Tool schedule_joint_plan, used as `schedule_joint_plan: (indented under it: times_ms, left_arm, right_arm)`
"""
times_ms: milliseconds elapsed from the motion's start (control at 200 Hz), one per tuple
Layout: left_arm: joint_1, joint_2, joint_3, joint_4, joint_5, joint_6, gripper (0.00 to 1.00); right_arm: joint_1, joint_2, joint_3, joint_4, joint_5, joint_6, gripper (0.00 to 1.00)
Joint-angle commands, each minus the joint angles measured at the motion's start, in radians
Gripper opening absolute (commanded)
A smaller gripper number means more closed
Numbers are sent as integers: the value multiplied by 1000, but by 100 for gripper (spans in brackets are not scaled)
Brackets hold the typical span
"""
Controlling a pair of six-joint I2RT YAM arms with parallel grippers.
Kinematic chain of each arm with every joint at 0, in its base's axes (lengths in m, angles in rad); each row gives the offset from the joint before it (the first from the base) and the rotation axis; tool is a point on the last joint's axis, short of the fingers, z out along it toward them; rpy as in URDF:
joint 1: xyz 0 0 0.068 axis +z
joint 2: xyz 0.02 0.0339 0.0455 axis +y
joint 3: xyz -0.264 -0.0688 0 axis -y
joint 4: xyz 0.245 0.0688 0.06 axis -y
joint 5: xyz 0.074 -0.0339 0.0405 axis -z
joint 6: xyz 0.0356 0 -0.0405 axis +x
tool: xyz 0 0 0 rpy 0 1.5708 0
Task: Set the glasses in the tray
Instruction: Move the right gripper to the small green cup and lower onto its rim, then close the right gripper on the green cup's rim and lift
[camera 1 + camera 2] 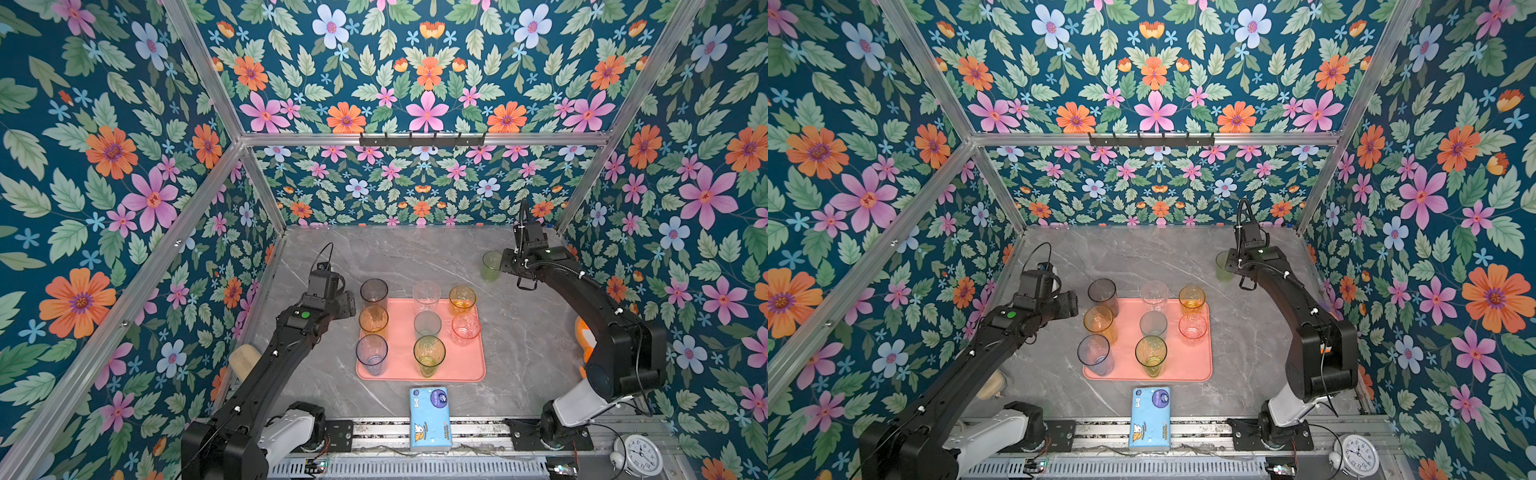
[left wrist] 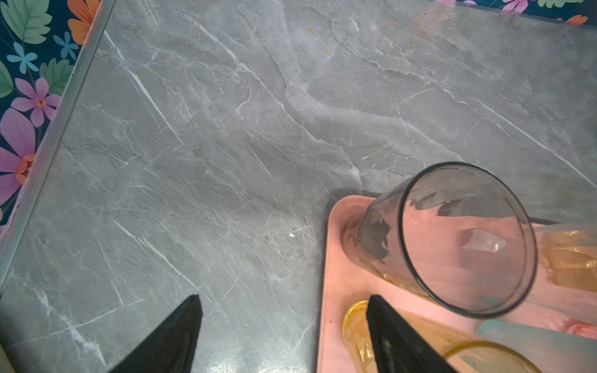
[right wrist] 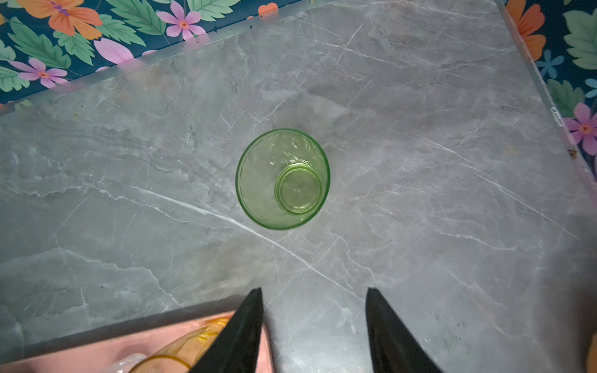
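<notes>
Glasses, step in hand: judged to be the reach for the only one off the tray. The right end effector (image 3: 311, 292) has its fingers parted with nothing between them.
Green glass (image 3: 282, 179): upright on the table (image 3: 436, 200), ahead of the fingertips and not yet between them. In both top views it stands just beside the end effector, towards the far right corner.
Approach: bring one finger down on either side of the wall, centred and below the rim. Whether the gap clears the rim I cannot tell, so widen it first if in doubt.
Grip: the walls look thin and slick, so close gently and lift straight up.
Tray (image 1: 459, 363): eight glasses stand on it. The near right corner is bare and looks the likeliest spot. Carry high over the pink glass (image 1: 465, 328) just behind that corner.
Left end effector (image 2: 283, 300): fingers wide apart and empty, at the tray's left edge near the smoky grey glass (image 2: 452, 239). It is well apart from the carry path.
</notes>
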Motion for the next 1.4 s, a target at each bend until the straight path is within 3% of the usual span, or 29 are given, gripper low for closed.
schedule_joint_plan:
  times_ms: [0,420,940,1150,1395]
  left_arm:
    - [-1,2,9,-6,-21,4,83]
    - [0,9,13,-12,-32,7,83]
    - [1,8,12,-14,-29,7,83]
    - [0,5,10,-13,-27,6,83]
    - [0,10,13,-13,-26,6,83]
  right_arm:
    - [-11,69,44,25,-20,17,53]
    - [-75,268,186,-35,-75,41,52]
    - [-83,347,249,-66,-95,41,48]
    - [-84,363,270,-79,-120,40,39]
    - [-84,387,286,-93,-129,38,35]
